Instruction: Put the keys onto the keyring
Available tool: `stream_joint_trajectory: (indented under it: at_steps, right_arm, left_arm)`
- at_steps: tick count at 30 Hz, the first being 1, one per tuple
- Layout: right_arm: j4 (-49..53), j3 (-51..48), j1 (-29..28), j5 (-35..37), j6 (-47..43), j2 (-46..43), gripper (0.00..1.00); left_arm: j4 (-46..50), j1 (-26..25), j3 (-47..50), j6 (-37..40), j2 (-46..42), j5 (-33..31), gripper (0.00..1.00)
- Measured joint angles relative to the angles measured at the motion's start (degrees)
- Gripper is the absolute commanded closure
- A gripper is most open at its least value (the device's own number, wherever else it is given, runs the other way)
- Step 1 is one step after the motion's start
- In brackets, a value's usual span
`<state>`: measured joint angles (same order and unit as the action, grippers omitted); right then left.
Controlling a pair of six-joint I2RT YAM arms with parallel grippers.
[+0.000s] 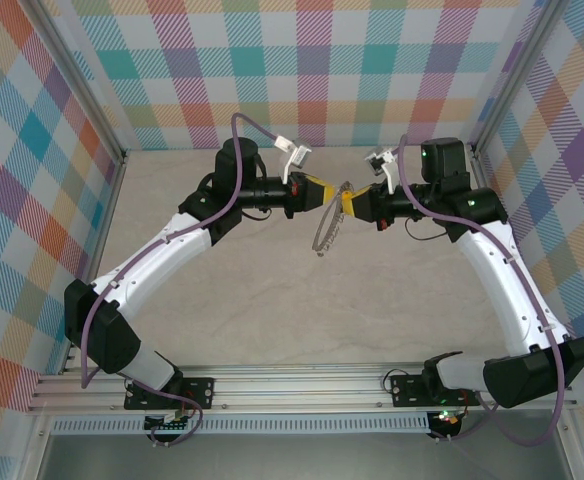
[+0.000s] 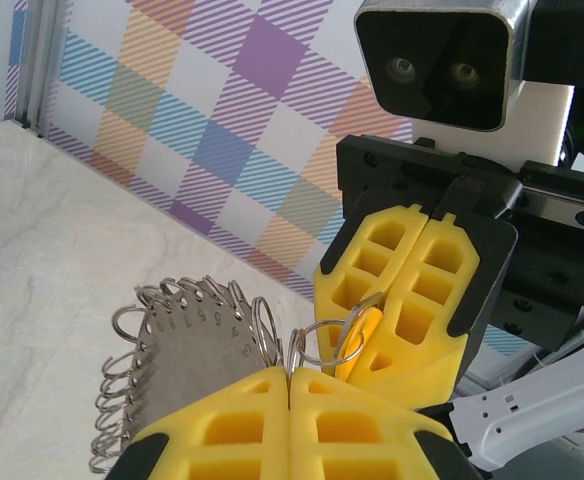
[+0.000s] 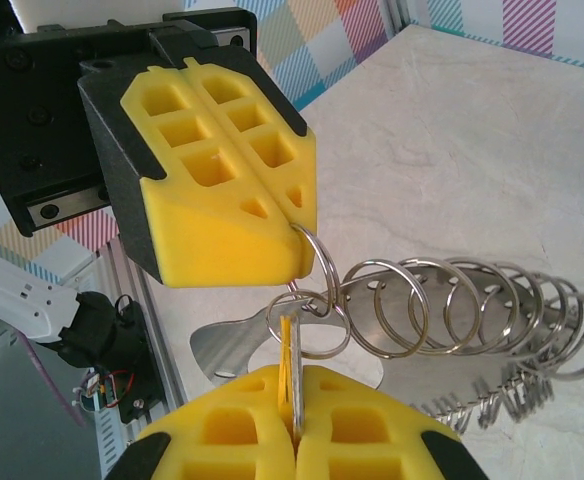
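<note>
Two arms on this one, and both meet nose to nose in the upper middle of the overhead view, above the pale table [image 1: 272, 310] and in front of the checked wall [image 1: 302, 60]. The left pincer [image 1: 324, 196] has its two yellow fingers pressed together, and they're nipping the top of one wire loop, the keyring [image 3: 328, 270], right at the tips. Facing it, the right pincer [image 1: 342, 205] is clamped too, pinching one key [image 3: 286, 355] edge-on. That's a thin yellow-orange sliver with a grey metal edge beside it, standing upright in the seam between the fingers at the bottom centre of the right wrist view. The key's top meets the lower arc of the keyring. Whether it has gone through the loop or only leans against it, I cannot tell. Just behind the keyring sits one flat grey metal plate [image 2: 187, 355] with a line of small holes and tiny numbers along its edge. It carries a whole row of further rings [image 2: 124, 323], running off to the right of the right wrist frame. I make it at least eight big ones there, but they overlap too much for a clean count. In the overhead view the plate hangs just below the two pincers, clear of the table.
</note>
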<state>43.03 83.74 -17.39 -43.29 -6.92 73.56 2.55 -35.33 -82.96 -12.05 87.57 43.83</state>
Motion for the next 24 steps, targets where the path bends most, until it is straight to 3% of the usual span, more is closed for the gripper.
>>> stream_joint_trajectory:
  at_steps: [24]
  right_arm:
    - [0.02, -0.79, 0.0, -0.26, 0.02, 0.55, 1.0]
  left_arm:
    - [-1.4, 0.0, 1.55, -0.35, 0.0, -0.24, 1.0]
